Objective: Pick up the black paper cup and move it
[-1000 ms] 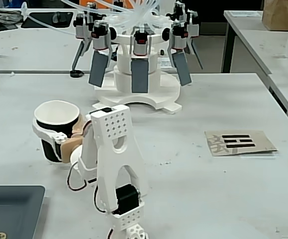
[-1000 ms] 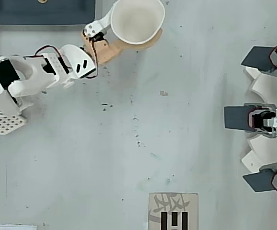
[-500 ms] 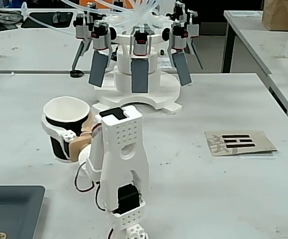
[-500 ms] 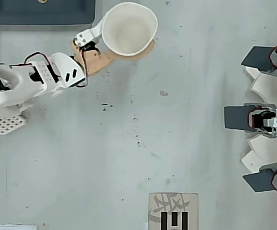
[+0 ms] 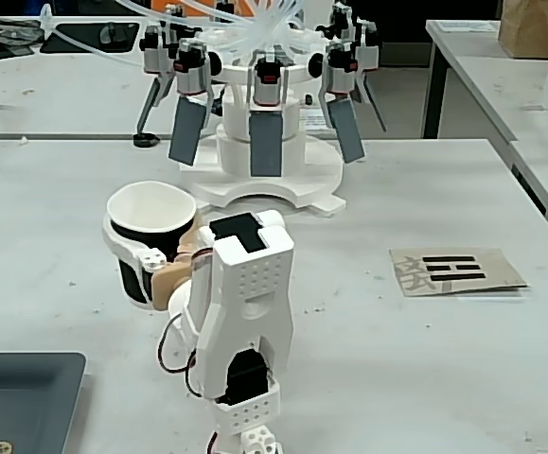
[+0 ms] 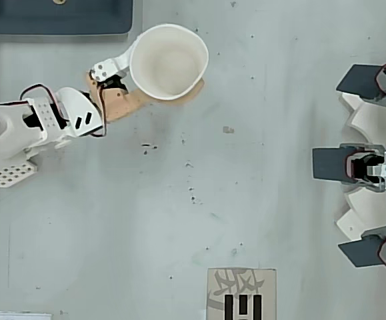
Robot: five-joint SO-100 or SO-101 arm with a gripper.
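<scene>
Your hand (image 5: 146,257) is pinching the black paper cup (image 5: 149,241) upright at mid-wall, seemingly just clear of the bench (image 5: 425,359); judged light, thin and crushable, so hold below the stiffer rolled rim with modest pressure

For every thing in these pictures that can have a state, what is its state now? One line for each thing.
black paper cup: upright, open side up, empty, held in the pincer.
pincer: shut around the cup's wall.
dark tray: lies flat on the table; one small round thing in it.
cardboard card: lies flat, printed side up.
</scene>
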